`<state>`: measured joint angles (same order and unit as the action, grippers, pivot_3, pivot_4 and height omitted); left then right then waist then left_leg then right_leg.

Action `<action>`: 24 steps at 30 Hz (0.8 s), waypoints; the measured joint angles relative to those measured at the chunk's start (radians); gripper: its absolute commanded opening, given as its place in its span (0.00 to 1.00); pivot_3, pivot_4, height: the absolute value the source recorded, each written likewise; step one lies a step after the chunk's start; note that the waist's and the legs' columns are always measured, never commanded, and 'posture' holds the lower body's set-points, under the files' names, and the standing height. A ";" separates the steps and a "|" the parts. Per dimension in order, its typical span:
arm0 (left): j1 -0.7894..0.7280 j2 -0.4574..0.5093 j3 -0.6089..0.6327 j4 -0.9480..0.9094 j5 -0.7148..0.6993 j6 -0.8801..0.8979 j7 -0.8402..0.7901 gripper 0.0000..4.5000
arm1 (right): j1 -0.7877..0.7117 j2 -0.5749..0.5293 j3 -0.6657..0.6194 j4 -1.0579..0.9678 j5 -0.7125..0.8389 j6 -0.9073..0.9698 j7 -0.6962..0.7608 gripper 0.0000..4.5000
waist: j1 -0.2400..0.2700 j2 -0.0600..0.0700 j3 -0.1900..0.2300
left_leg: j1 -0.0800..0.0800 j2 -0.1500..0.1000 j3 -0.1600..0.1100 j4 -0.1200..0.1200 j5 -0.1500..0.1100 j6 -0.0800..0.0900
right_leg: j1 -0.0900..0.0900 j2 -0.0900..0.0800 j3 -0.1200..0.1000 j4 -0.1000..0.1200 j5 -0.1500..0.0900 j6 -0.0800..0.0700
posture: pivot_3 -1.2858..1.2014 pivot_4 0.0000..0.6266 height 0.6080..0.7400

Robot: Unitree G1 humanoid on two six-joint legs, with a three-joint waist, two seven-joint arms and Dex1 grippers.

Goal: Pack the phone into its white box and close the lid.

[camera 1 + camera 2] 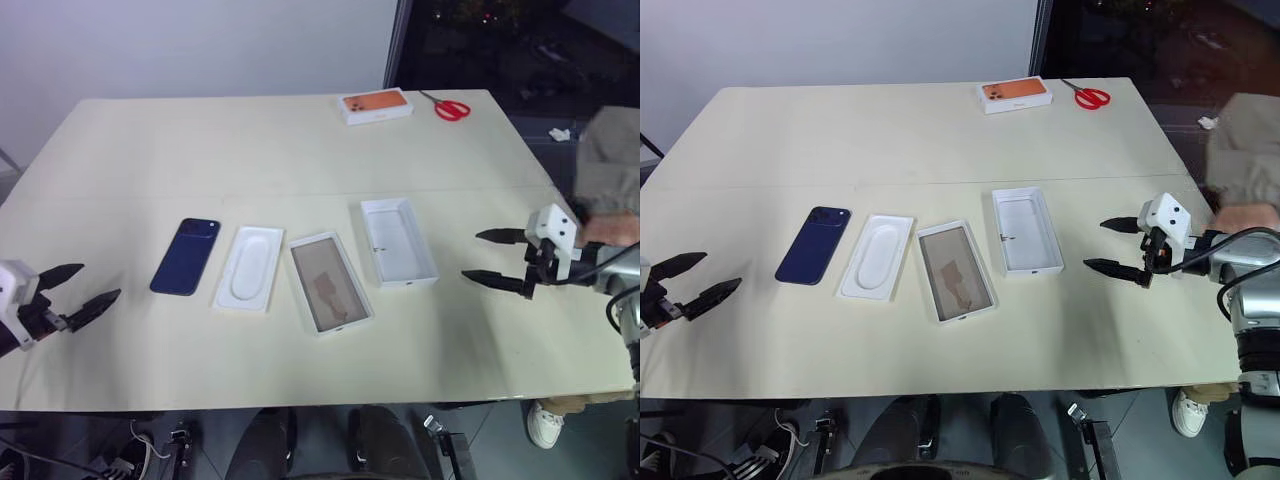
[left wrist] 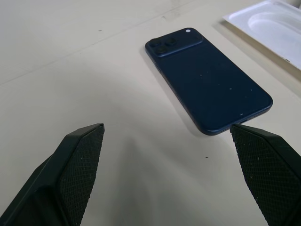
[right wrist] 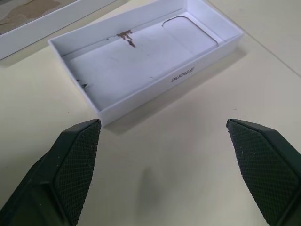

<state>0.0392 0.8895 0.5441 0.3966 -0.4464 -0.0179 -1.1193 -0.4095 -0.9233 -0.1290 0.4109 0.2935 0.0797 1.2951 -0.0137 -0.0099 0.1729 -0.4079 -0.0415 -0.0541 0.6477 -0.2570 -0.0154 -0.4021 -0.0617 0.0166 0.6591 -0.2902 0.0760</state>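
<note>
- Four flat items lay in a row across the table (image 1: 300,140), with the phone (image 1: 186,256) at the left end, face down, its camera bump toward the far edge.
- Slim, stiff and glossy, the phone looked light but slippery; it would likely be best pinched across its long edges near the middle, since the flat back offers nothing to catch.
- Just beside it sat the insert (image 1: 249,267) with its oval recess, then the box (image 1: 329,281) with its tan floor, tilted slightly, then the lid (image 1: 398,241) lying inner side up.
- Both cardboard trays appeared thin and easily crushed or slid, so the lid would probably want a light hold on its side walls.
- Left gripper (image 1: 78,289) hovered near the table's left edge, fingers spread wide and empty, aimed at the phone's near end.
- Right gripper (image 1: 495,256) hung right of the lid, also wide open and holding nothing.
- Far back lay an orange-printed box (image 1: 376,105) and red scissors (image 1: 447,107).
- Nothing was packed yet.
</note>
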 measured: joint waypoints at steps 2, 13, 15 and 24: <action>-0.001 0.000 0.000 0.004 0.000 -0.007 -0.002 1.00 | -0.004 0.000 0.000 0.007 -0.005 0.000 -0.003 0.99 | 0.000 0.000 0.000 | 0.000 0.000 0.000 0.000 0.000 0.000 | 0.000 0.000 0.000 0.000 0.000 0.000 | 0.52 0.24 1.00; -0.014 0.000 0.000 0.050 0.000 -0.032 -0.010 1.00 | -0.036 0.001 0.004 0.027 -0.017 -0.001 -0.006 0.99 | 0.000 0.000 0.000 | 0.000 0.000 0.000 0.000 0.000 0.000 | 0.000 0.000 0.000 0.000 0.000 0.000 | 0.52 0.24 1.00; -0.016 0.000 0.000 0.056 0.000 -0.036 -0.011 1.00 | -0.042 0.002 0.004 0.028 -0.017 -0.001 -0.006 0.99 | 0.000 0.000 0.000 | 0.000 0.000 0.000 0.000 0.000 0.000 | 0.000 0.000 0.000 0.000 0.000 0.000 | 0.52 0.24 1.00; -0.039 -0.012 -0.002 0.018 -0.034 0.054 -0.009 1.00 | -0.046 0.018 0.025 0.022 -0.017 0.002 -0.012 0.99 | 0.000 0.000 0.000 | 0.000 0.000 0.000 0.000 0.000 0.000 | 0.000 0.000 0.001 0.000 0.000 0.000 | 0.52 0.24 1.00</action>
<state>0.0000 0.8772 0.5424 0.4148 -0.4803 0.0364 -1.1282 -0.4559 -0.9050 -0.1043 0.4333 0.2765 0.0816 1.2832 -0.0140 -0.0100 0.1729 -0.4080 -0.0415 -0.0537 0.6477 -0.2570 -0.0154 -0.4025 -0.0617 0.0171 0.6594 -0.2901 0.0761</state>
